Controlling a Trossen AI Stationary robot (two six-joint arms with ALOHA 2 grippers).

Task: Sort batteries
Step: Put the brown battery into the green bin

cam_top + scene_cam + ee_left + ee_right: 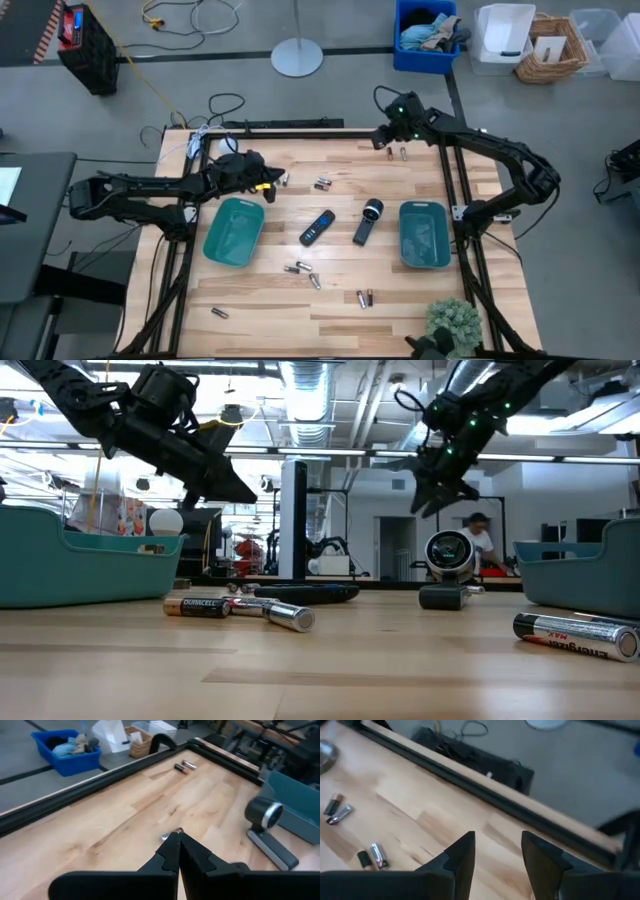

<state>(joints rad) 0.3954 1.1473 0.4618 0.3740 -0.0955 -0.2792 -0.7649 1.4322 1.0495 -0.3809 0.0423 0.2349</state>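
Pale wood planks made up the table (330, 300), framed by black rails, on a grey concrete floor. Beyond the far edge lay a blue bin (425, 35) of cloth, a wicker basket (552, 45), clear tubs and a round stand base (297, 57). The low view looked into a workshop with ceiling ducts; a person (478, 540) showed far back, too small to make out.

Batteries were scattered widely: a pair near the far right corner (396, 154), a pair mid-table toward the far side (321, 184), a cluster by the left tray's near corner (303, 271), two more toward the near edge (365, 297), and one alone near the front left (219, 313). Both teal trays, left (233, 231) and right (424, 234), looked bare inside, though their walls hid the bottoms in the low view.

Left gripper (176, 836) hovered above the table beside the left tray's far corner, fingers pressed together with nothing between them; a battery (165, 836) was partly hidden behind its tips. Right gripper (497, 842) hung over the far right corner, fingers spread and holding nothing, with batteries (378, 856) off to one side on the wood.

Between the trays lay a black remote (317, 227) and a flashlight (367, 221). A plant (452, 322) stood at the front right, cut off by the edge.
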